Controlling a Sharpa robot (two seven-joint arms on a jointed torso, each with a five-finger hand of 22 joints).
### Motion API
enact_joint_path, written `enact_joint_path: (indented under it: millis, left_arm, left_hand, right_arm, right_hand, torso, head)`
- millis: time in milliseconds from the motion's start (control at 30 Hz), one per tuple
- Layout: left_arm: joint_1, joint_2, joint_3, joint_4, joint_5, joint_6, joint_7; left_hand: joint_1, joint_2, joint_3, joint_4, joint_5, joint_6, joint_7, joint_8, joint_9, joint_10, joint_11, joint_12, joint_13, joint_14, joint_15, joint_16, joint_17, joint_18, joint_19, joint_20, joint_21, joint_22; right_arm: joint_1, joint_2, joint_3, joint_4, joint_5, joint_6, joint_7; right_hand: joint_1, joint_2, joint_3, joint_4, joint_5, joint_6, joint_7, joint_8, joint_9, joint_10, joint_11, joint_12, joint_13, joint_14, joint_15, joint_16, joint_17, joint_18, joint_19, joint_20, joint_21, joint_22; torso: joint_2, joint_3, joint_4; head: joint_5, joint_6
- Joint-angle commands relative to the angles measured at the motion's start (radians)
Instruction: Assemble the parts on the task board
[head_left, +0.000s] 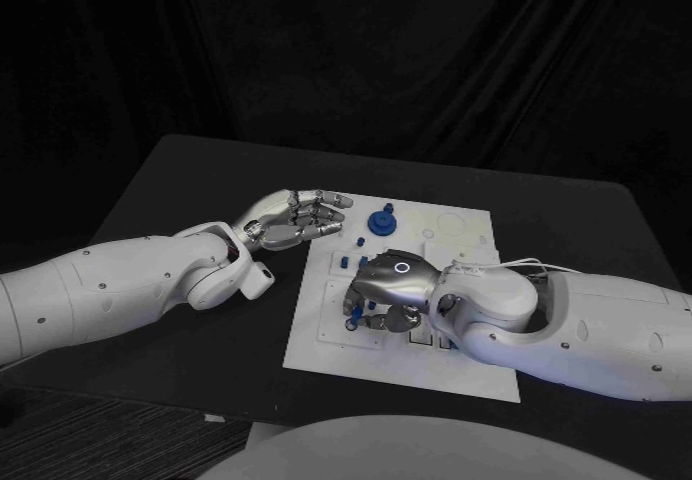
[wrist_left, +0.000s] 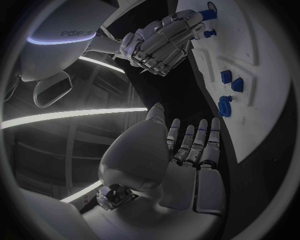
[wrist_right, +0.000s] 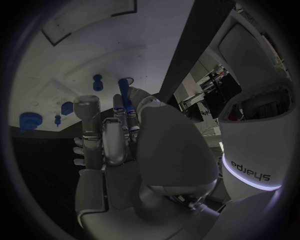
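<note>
The white task board (head_left: 433, 360) lies in the middle of the black table. My right hand (head_left: 387, 290) hovers over the board's left part and pinches a slim blue peg (wrist_right: 124, 96) at its fingertips; the peg's tip (head_left: 353, 318) shows beneath the hand. My left hand (head_left: 296, 220) rests at the board's far left edge, fingers stretched out side by side (wrist_left: 194, 142), holding nothing. A round blue part (head_left: 381, 221) stands near the far edge of the board, and smaller blue parts (head_left: 358, 240) lie close to it. The left wrist view shows my right hand (wrist_left: 159, 42) over the board (wrist_left: 262, 50).
Several small blue parts (wrist_left: 226, 76) sit in recesses along the board's edge nearest my left hand. White cables (head_left: 505, 265) run over the board by my right forearm. Bare black tabletop (head_left: 188, 190) surrounds the board.
</note>
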Motion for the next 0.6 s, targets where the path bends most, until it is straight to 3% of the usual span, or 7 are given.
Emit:
enact_joint_path:
  millis: [33, 367, 600]
  left_arm:
    - [-0.002, 0.003, 0.001, 0.001, 0.007, 0.007, 0.015]
    - [-0.003, 0.006, 0.001, -0.002, 0.007, 0.011, 0.012]
    - [-0.003, 0.007, 0.001, -0.003, 0.007, 0.015, 0.010]
  left_hand:
    - [0.007, 0.000, -0.004, -0.001, 0.006, 0.002, 0.006, 0.005, 0.001, -0.006, 0.001, 0.006, 0.001, 0.006, -0.002, 0.003, -0.001, -0.015, 0.007, -0.002, 0.004, -0.001]
    - [0.007, 0.000, -0.004, -0.001, 0.006, 0.002, 0.006, 0.005, 0.001, -0.006, 0.001, 0.006, 0.001, 0.006, -0.002, 0.003, -0.001, -0.015, 0.007, -0.002, 0.004, -0.001]
    - [0.007, 0.000, -0.004, -0.001, 0.006, 0.002, 0.007, 0.005, 0.001, -0.007, 0.001, 0.006, 0.001, 0.006, -0.001, 0.003, -0.001, -0.015, 0.007, -0.002, 0.004, -0.001]
  right_arm:
    - [-0.005, 0.002, -0.001, 0.004, -0.014, 0.000, -0.012]
    - [-0.011, 0.006, -0.001, 0.007, -0.014, -0.004, -0.011]
    - [-0.013, 0.009, -0.001, 0.004, -0.014, -0.005, -0.012]
  right_hand:
    - [0.007, -0.007, 0.003, -0.004, -0.001, 0.003, 0.002, -0.006, 0.001, 0.013, -0.003, 0.005, 0.000, 0.027, -0.005, -0.004, -0.001, -0.010, -0.004, 0.000, -0.004, 0.091]
    - [0.005, -0.009, 0.003, -0.006, -0.004, 0.004, 0.002, -0.007, 0.001, 0.018, -0.004, 0.006, 0.001, 0.027, -0.005, -0.004, 0.000, -0.010, -0.004, -0.001, -0.003, 0.091]
    - [0.005, -0.009, 0.003, -0.006, -0.004, 0.004, 0.002, -0.007, 0.001, 0.019, -0.004, 0.006, 0.001, 0.026, -0.006, -0.006, -0.002, -0.009, -0.005, -0.001, -0.006, 0.091]
  torso:
    - [0.000, -0.0002, 0.0017]
    - [0.000, -0.0007, -0.0008]
    - [0.001, -0.0005, 0.0004]
  head:
    - [-0.002, 0.000]
    - [0.004, 0.000]
    - [0.001, 0.000]
